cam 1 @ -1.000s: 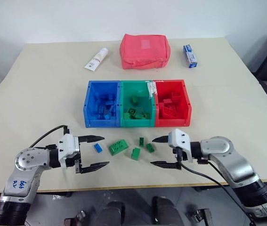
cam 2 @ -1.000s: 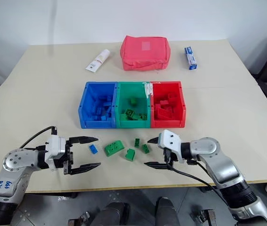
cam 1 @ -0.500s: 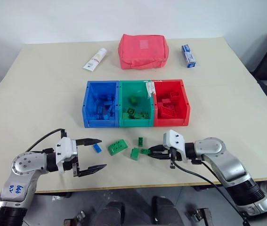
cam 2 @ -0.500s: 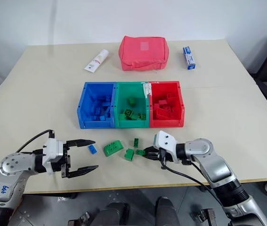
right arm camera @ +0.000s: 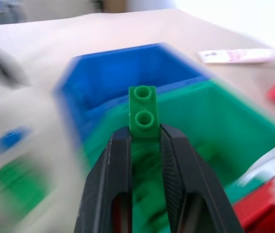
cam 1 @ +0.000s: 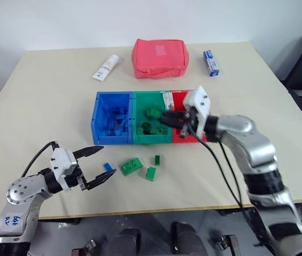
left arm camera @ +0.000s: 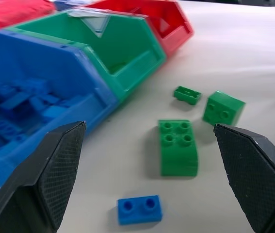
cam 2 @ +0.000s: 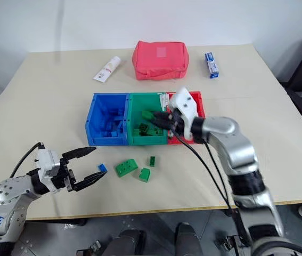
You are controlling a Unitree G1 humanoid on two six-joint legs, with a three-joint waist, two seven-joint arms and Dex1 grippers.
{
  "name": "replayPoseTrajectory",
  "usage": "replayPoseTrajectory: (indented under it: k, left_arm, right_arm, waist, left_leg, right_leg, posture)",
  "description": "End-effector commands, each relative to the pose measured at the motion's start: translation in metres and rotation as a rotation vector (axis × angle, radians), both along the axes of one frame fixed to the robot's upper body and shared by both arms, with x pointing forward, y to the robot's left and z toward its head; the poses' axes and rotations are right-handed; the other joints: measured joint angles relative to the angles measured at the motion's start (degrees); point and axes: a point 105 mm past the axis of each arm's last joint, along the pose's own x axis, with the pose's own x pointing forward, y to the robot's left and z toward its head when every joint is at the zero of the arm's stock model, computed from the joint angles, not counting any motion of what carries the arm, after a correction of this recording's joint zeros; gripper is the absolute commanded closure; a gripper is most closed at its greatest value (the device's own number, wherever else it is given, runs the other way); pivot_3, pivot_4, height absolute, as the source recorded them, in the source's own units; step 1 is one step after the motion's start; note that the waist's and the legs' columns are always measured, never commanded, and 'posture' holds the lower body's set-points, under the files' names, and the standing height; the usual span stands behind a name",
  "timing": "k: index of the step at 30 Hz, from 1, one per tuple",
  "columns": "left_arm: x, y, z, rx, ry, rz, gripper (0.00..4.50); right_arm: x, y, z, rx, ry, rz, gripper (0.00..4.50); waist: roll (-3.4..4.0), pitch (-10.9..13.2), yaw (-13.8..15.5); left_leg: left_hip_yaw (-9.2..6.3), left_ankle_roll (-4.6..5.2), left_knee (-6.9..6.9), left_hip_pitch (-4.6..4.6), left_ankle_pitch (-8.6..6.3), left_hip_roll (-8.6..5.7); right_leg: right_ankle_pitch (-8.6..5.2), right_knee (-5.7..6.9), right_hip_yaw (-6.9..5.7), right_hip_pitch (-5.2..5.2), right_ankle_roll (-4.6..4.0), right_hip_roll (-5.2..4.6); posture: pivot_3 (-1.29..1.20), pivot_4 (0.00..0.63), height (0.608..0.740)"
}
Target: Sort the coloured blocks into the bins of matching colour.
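Right wrist view: the right hand (right arm camera: pixel 144 138) pinches a green block (right arm camera: pixel 142 112) above the green bin (right arm camera: pixel 215 104).

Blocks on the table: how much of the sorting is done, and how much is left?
Done: blocks already lie in the blue bin, green bin and red bin. In hand: the right gripper holds a green block over the green bin. Left: three green blocks and one blue block on the table; the left gripper is open.

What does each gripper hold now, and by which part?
The right gripper pinches a small green brick by one end; its studded end sticks out. The left gripper is open and holds nothing.
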Motion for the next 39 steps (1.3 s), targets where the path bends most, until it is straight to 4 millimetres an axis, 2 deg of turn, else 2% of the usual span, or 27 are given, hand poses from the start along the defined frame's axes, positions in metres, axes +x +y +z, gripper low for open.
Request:
replayPoseTrajectory:
  k: [1,7,11,17,20,23,26,31,36,39]
  left_arm:
    - [-0.001,0.003,0.01,-0.01,-0.042,0.015,0.0]
    - [0.003,0.005,0.01,-0.001,-0.05,0.027,0.0]
    - [0.005,0.002,0.008,-0.004,-0.047,0.014,0.0]
    - [-0.001,-0.003,0.0,0.05,-0.022,-0.08,0.0]
    - [-0.004,-0.005,-0.005,0.11,-0.021,-0.126,0.0]
    - [-0.006,-0.007,-0.008,0.137,-0.019,-0.163,0.0]
    - [-0.007,-0.007,-0.008,0.142,-0.024,-0.173,0.0]
    - [-0.008,-0.005,-0.008,0.148,-0.023,-0.176,0.0]
    - [-0.009,-0.004,-0.008,0.149,-0.034,-0.167,0.0]
    - [-0.011,-0.006,-0.008,0.146,-0.032,-0.167,0.0]
  right_arm:
    - [0.013,-0.001,0.006,0.041,0.005,-0.034,3.33]
    - [0.01,-0.006,0.008,0.019,-0.03,0.0,1.3]
    - [-0.029,-0.024,0.002,0.048,-0.063,0.177,0.03]
    - [-0.071,-0.079,-0.036,-0.117,-0.01,0.222,0.03]
    - [-0.078,-0.099,-0.051,-0.192,0.03,0.207,0.03]
    - [-0.081,-0.107,-0.064,-0.26,0.054,0.218,0.03]
    - [-0.08,-0.1,-0.068,-0.256,0.064,0.236,0.03]
    - [-0.071,-0.06,-0.077,-0.246,0.074,0.305,0.03]
    - [-0.056,-0.029,-0.09,-0.265,0.103,0.32,0.03]
    - [-0.055,-0.015,-0.099,-0.281,0.118,0.356,0.03]
  waist:
    - [0.0,0.0,0.0]
    - [0.0,0.0,-0.3]
    - [0.0,0.0,0.0]
    - [0.0,0.0,0.1]
    - [0.0,0.0,-0.2]
    - [0.0,0.0,-0.3]
    - [0.0,0.0,-0.2]
    - [0.0,0.0,-0.2]
    - [0.0,0.0,-0.1]
    - [0.0,0.0,-0.1]
  left_leg:
    - [-0.04,0.02,0.01,-0.05,-0.01,-0.02]
    - [0.0,0.11,-0.14,-0.12,-0.07,-0.04]
    - [0.0,0.1,-0.2,-0.15,-0.07,0.01]
    - [0.07,0.24,-0.06,-0.14,-0.15,-0.05]
    - [0.17,0.23,0.02,-0.04,-0.15,0.0]
    - [0.5,0.14,0.01,0.16,-0.11,0.18]
    - [0.53,0.05,0.0,0.22,-0.06,0.25]
    - [0.49,0.07,-0.02,0.2,-0.08,0.21]
    - [0.43,0.09,0.02,0.04,-0.09,0.11]
    - [0.42,0.11,0.0,0.04,-0.1,0.1]
  right_leg:
    - [0.0,-0.02,-0.02,0.0,0.0,0.0]
    - [0.0,0.04,-0.02,-0.08,-0.01,-0.01]
    - [0.0,-0.02,-0.06,-0.11,-0.01,0.02]
    - [0.02,-0.18,-0.05,0.01,0.02,-0.05]
    - [0.02,-0.22,0.0,0.07,0.02,-0.03]
    - [0.03,-0.14,-0.02,0.07,0.05,-0.03]
    - [0.04,-0.09,-0.03,0.07,0.05,-0.02]
    - [0.04,-0.07,-0.03,0.02,0.04,-0.08]
    - [0.06,-0.07,-0.07,-0.07,0.02,-0.1]
    - [0.06,-0.07,-0.08,-0.08,0.02,-0.1]
  posture:
    - [0.0,0.15,0.74]
    - [0.0,0.15,0.74]
    - [0.0,0.15,0.74]
    - [0.0,0.15,0.74]
    - [0.0,0.15,0.74]
    - [0.0,0.15,0.74]
    - [0.0,0.15,0.74]
    - [0.0,0.15,0.74]
    - [0.0,0.15,0.74]
    - [0.0,0.15,0.74]
